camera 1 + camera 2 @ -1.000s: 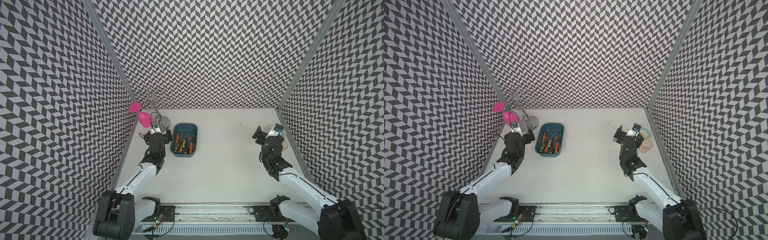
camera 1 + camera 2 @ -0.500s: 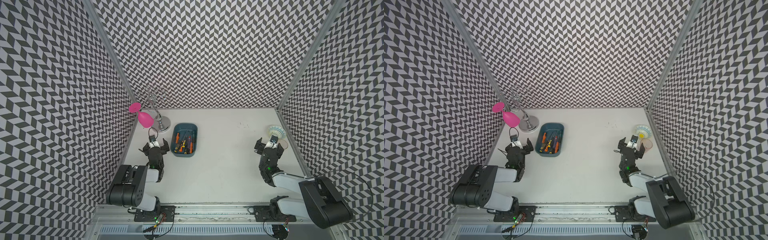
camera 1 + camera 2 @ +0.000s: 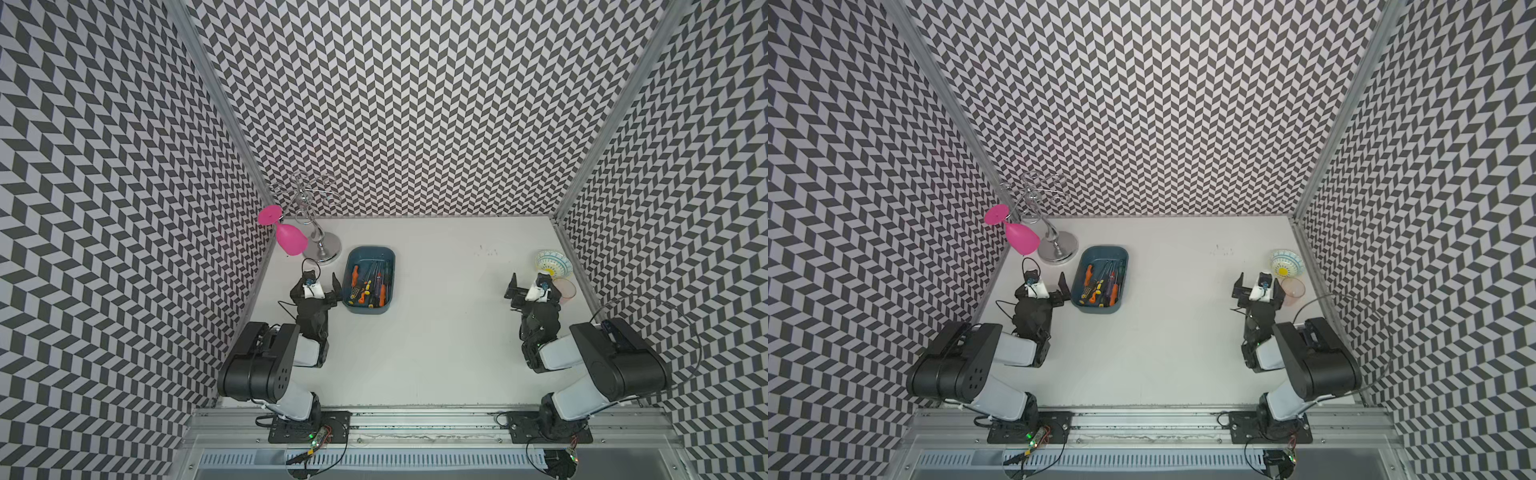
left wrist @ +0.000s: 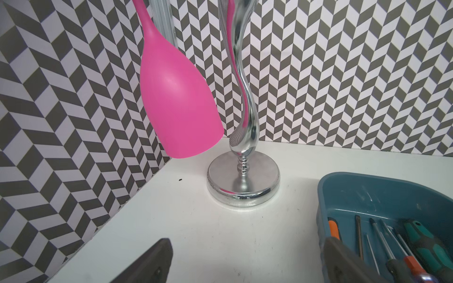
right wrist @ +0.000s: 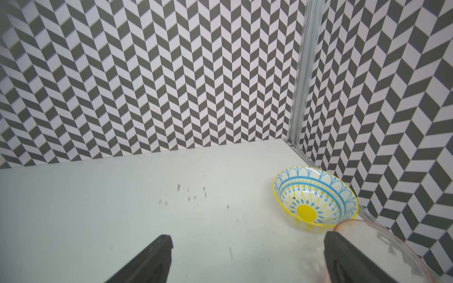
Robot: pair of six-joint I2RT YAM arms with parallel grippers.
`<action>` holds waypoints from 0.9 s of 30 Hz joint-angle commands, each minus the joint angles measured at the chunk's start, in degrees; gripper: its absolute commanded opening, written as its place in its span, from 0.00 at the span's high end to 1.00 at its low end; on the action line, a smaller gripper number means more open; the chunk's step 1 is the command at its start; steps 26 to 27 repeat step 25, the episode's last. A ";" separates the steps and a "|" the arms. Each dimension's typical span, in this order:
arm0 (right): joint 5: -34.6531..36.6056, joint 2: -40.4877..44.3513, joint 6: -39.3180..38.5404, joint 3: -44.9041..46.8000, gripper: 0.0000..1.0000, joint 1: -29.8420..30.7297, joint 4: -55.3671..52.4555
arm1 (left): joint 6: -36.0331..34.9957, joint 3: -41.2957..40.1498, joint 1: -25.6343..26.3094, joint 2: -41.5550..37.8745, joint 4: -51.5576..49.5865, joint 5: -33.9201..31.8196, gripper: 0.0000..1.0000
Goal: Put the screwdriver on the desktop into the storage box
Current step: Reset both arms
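Note:
The teal storage box (image 3: 371, 248) (image 3: 1104, 248) stands on the white desktop (image 3: 436, 332), left of centre, and holds several screwdrivers (image 3: 365, 286) (image 4: 421, 245) with orange, green and dark handles. No screwdriver shows lying on the desktop itself. My left gripper (image 3: 322, 282) (image 3: 1047, 286) (image 4: 247, 245) hangs open just left of the box, one finger close to its wall (image 4: 367, 178), with nothing between the jaws. Near the right wall my right gripper (image 3: 534, 286) (image 3: 1258, 289) (image 5: 247, 240) is open and empty over bare desktop.
A pink goblet (image 3: 291, 239) hangs upside down from a chrome rack (image 3: 322, 251) behind the left gripper. A patterned bowl (image 3: 552, 264) and a clear pink cup (image 3: 565, 286) sit right beside the right gripper. Chevron walls enclose three sides, and an aluminium rail (image 3: 415, 419) runs along the front.
Both arms have folded back from a stretched-out pose, elbows now bent near the front rail. Both grippers drew slightly towards the front and stayed open. The box has not moved.

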State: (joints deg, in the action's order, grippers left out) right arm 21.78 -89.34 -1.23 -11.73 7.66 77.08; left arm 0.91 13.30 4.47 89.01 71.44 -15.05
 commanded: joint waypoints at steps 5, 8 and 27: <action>-2.35 -0.93 0.57 1.21 0.01 -0.48 5.17 | -0.44 0.32 -0.20 -0.54 1.09 0.90 0.01; -2.22 -0.40 0.80 0.38 0.01 -0.52 2.73 | -0.40 0.32 -0.16 -0.42 1.21 0.90 0.00; -2.18 -1.19 0.63 0.92 0.01 -0.46 4.96 | 0.19 0.98 -1.72 -0.56 -0.31 4.68 0.00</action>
